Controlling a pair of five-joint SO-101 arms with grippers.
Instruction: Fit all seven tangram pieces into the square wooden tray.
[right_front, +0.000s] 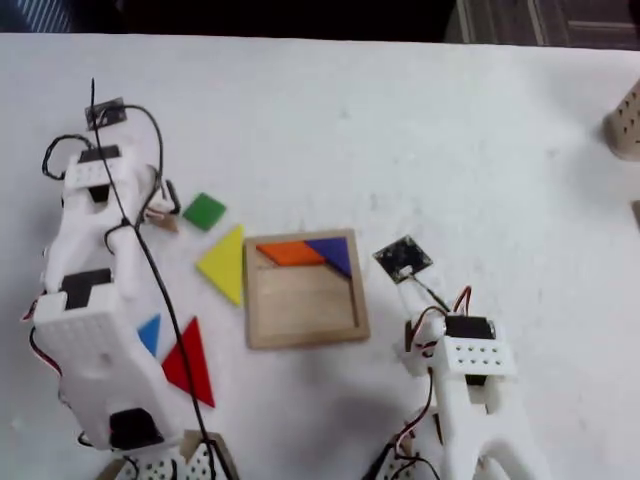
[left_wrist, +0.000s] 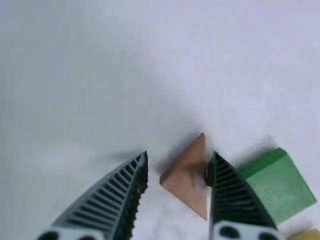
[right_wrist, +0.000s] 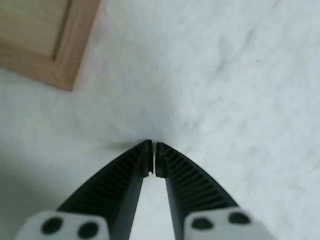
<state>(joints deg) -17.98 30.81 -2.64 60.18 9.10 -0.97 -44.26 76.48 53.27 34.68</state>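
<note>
The square wooden tray (right_front: 304, 325) lies at the table's middle, holding an orange piece (right_front: 289, 253) and a purple piece (right_front: 334, 253) along its far side. To its left lie a yellow triangle (right_front: 225, 262), a green square (right_front: 204, 211), a small blue triangle (right_front: 150, 333) and a red triangle (right_front: 190, 362). My left gripper (left_wrist: 180, 157) is open and straddles a brown triangle (left_wrist: 186, 179) on the table, with one finger (left_wrist: 227, 190) against it; the green square (left_wrist: 275, 182) lies just beside. My right gripper (right_wrist: 153, 148) is shut and empty over bare table, near a tray corner (right_wrist: 65, 55).
The left arm (right_front: 95, 300) stands along the table's left side, with cables trailing over it. The right arm (right_front: 470, 370) is at the front, right of the tray. A perforated wooden object (right_front: 625, 125) sits at the far right edge.
</note>
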